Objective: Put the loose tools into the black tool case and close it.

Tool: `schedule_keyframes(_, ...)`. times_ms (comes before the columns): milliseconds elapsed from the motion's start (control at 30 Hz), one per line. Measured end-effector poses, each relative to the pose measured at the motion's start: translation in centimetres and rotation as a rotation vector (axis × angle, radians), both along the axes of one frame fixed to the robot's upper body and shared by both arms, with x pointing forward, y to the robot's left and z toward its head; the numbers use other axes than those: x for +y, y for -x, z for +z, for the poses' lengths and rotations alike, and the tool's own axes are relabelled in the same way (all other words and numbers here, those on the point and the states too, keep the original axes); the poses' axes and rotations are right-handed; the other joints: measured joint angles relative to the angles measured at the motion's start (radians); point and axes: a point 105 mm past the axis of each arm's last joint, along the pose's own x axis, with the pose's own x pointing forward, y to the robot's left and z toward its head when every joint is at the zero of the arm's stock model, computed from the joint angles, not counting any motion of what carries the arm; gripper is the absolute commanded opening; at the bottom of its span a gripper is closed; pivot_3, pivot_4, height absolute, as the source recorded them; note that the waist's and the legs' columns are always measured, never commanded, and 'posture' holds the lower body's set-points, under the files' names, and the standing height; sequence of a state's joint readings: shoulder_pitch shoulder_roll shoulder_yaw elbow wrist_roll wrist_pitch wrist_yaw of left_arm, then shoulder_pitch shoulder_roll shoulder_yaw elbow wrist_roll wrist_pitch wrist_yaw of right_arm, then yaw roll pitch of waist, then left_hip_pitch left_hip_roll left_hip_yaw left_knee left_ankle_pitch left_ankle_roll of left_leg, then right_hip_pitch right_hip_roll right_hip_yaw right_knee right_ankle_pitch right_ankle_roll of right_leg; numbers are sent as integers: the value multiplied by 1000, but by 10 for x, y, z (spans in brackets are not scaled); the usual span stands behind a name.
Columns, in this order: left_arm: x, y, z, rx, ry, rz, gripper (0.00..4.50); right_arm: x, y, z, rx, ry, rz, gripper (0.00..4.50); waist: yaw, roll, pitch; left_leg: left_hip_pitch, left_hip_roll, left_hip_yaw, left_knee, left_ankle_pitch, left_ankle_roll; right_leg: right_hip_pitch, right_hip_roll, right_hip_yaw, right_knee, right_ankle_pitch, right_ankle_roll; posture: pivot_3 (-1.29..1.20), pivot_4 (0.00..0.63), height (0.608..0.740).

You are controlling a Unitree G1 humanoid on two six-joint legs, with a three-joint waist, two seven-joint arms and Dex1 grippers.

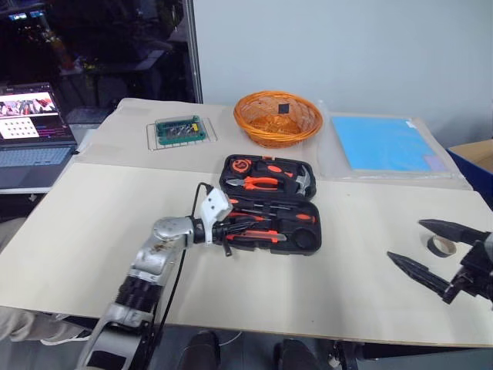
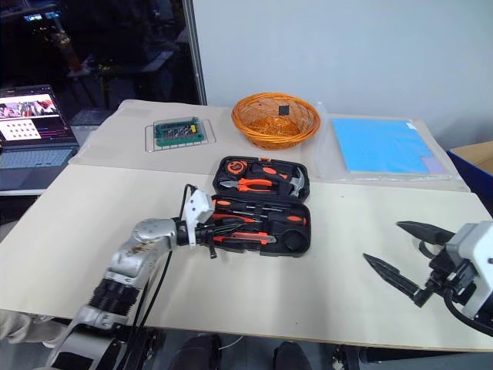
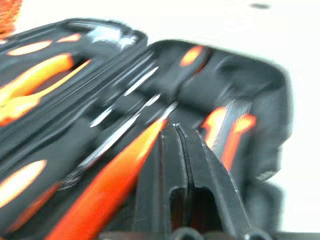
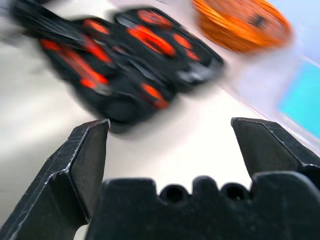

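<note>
The open tool case (image 1: 269, 204) lay mid-table (image 1: 92, 223), its lid half behind its near half. Pliers (image 1: 258, 183) and a hammer (image 1: 296, 179) sat in the lid; screwdrivers (image 1: 258, 218) and a utility knife (image 1: 258, 237) in the near half. Behind it stood a woven basket (image 1: 277, 118), a circuit board (image 1: 179, 129) to its left. A tape roll (image 1: 441, 246) lay well right of the case.

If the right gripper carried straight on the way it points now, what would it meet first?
Probably the black tool case, lying open ahead of the right gripper; only bare table lies between them, though depth is unclear.
</note>
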State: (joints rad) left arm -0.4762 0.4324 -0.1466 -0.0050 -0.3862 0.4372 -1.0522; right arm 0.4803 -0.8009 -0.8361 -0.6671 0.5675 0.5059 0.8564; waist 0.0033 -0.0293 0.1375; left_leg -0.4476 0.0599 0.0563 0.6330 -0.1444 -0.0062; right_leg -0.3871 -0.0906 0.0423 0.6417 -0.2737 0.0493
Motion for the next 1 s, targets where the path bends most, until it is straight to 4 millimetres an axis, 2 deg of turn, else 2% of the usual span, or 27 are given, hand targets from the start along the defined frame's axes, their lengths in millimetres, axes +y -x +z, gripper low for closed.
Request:
schedule_keyframes(100, 4, 16, 20, 19, -13, -90, 2929, -25, -7, -8, 39, 41, -130, 4500, 0, 0, 1, 0, -2, 0, -1, 0, 0, 0, -1, 1, -1, -1, 0, 0, 150, 740)
schedule_keyframes(133, 5, 25, 27, 38, -27, -145, 3358, -41, -16, -13, 93, 105, -224, 4500, -3, 0, 1, 0, -2, 1, -1, 0, 0, 0, -2, 1, -1, -1, 0, 0, 150, 740)
schedule_keyframes(233, 3, 38, 38, 33, -48, -226, 4307, -67, -22, -24, 198, 194, -359, 4500, -1, 0, 2, 2, -3, 0, -1, 0, 0, 0, -2, 1, -1, -1, 0, 0, 150, 740)
schedule_keyframes(267, 0, 43, 42, 45, -53, -256, 4451, -72, -26, -28, 238, 183, -381, 4500, -1, -1, 3, 3, -3, -1, 0, 0, 0, 0, -2, 1, -1, -2, 1, 0, 150, 740)
schedule_keyframes(367, -13, 51, 53, 43, -47, -311, 4451, -76, -34, -35, 304, 144, -395, 4500, 2, -1, 4, 2, -6, -2, 0, 0, 0, 0, -3, 1, -2, -4, 5, 0, 150, 740)
schedule_keyframes(500, -25, 49, 62, 20, -38, -325, 4451, -87, -66, -40, 359, 116, -476, 4500, -11, -3, 8, 0, -7, -3, 0, 1, 1, 1, -3, 3, -2, -4, 5, 0, 150, 740)
schedule_keyframes(600, -31, 48, 63, 20, -27, -315, 4451, -95, -76, -53, 429, 137, -510, 4500, -14, -3, 8, -2, -8, -4, -1, 1, 2, -1, -3, 4, -1, -2, 3, 0, 150, 740)
schedule_keyframes(733, -39, 48, 64, 14, -18, -320, 4451, -105, -88, -72, 534, 169, -541, 4500, -15, -2, 8, -6, -9, -5, -4, 1, 3, -3, -2, 4, -2, 0, 9, 0, 150, 740)
schedule_keyframes(867, -40, 47, 65, 8, -14, -307, 4500, -117, -103, -79, 560, 198, -583, 3507, -15, -1, 10, -6, -10, -5, -4, 1, 3, -3, -2, 4, -2, 0, 9, 0, 150, 740)
schedule_keyframes(1000, -39, 45, 66, 1, -10, -286, 4500, -125, -115, -86, 570, 217, -600, 2072, -16, -2, 11, -5, -10, -5, -2, 1, 3, -2, -2, 4, -1, 0, 9, 0, 150, 740)
